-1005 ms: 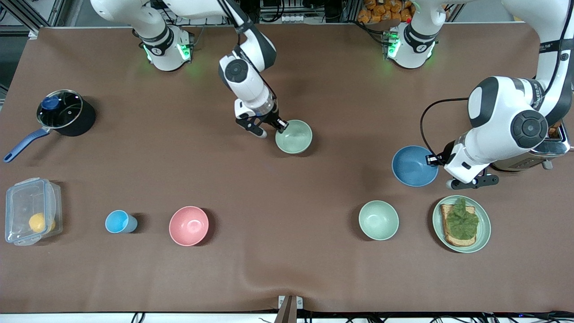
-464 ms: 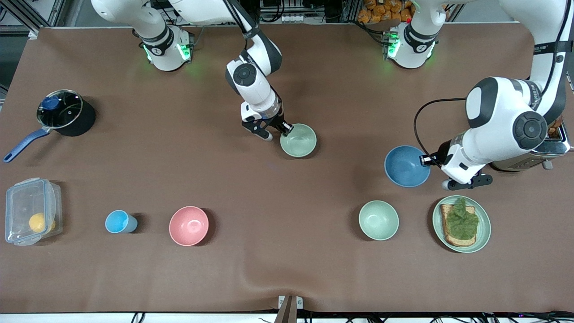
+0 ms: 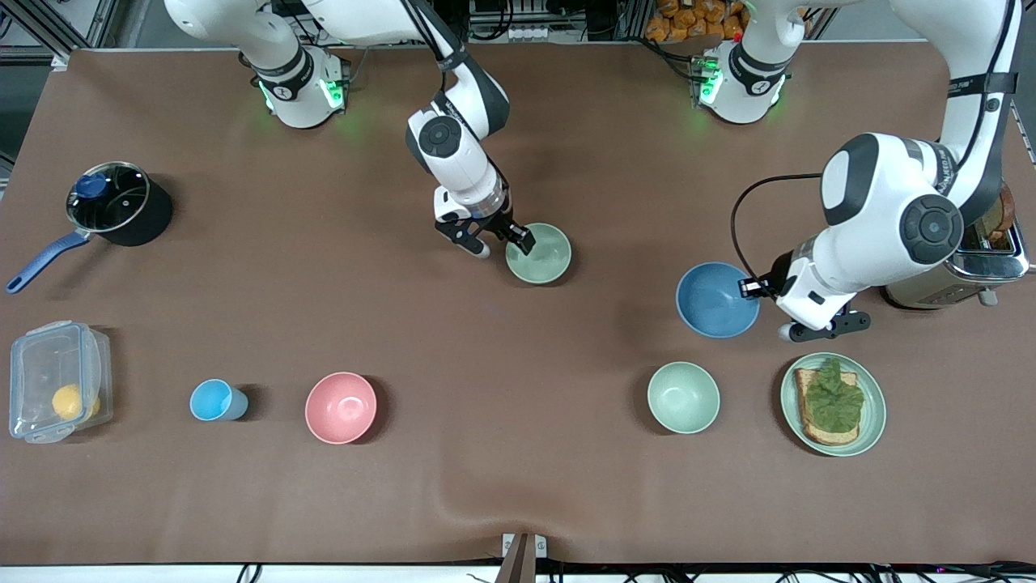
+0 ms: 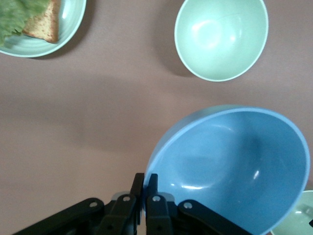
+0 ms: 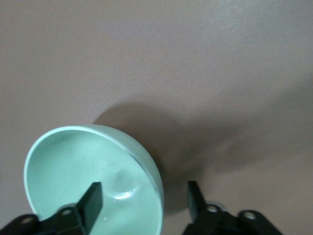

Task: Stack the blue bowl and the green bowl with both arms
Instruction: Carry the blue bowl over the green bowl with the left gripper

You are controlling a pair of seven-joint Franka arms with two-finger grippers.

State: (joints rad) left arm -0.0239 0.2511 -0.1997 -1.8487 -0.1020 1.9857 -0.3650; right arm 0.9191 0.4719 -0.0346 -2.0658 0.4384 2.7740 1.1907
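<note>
The blue bowl (image 3: 716, 300) hangs tilted, well above the table, in my left gripper (image 3: 749, 285). That gripper is shut on the bowl's rim at the side toward the left arm's end. The left wrist view shows the bowl (image 4: 234, 166) and the pinching gripper (image 4: 145, 183). The green bowl (image 3: 538, 253), pale sage, rests upright mid-table. My right gripper (image 3: 503, 243) is open and straddles its rim, one finger inside the bowl and one outside. The right wrist view shows this bowl (image 5: 73, 171) and gripper (image 5: 144, 198).
A mint bowl (image 3: 683, 397) and a mint plate with toast (image 3: 833, 403) lie nearer the front camera than the blue bowl. A toaster (image 3: 959, 271) stands by the left arm. A pink bowl (image 3: 341, 407), light-blue cup (image 3: 214, 400), plastic box (image 3: 55, 380) and pot (image 3: 113, 202) are toward the right arm's end.
My left gripper has carried the blue bowl toward the green bowl. My right gripper shifted the green bowl slightly toward the left arm's end, then opened on its rim.
</note>
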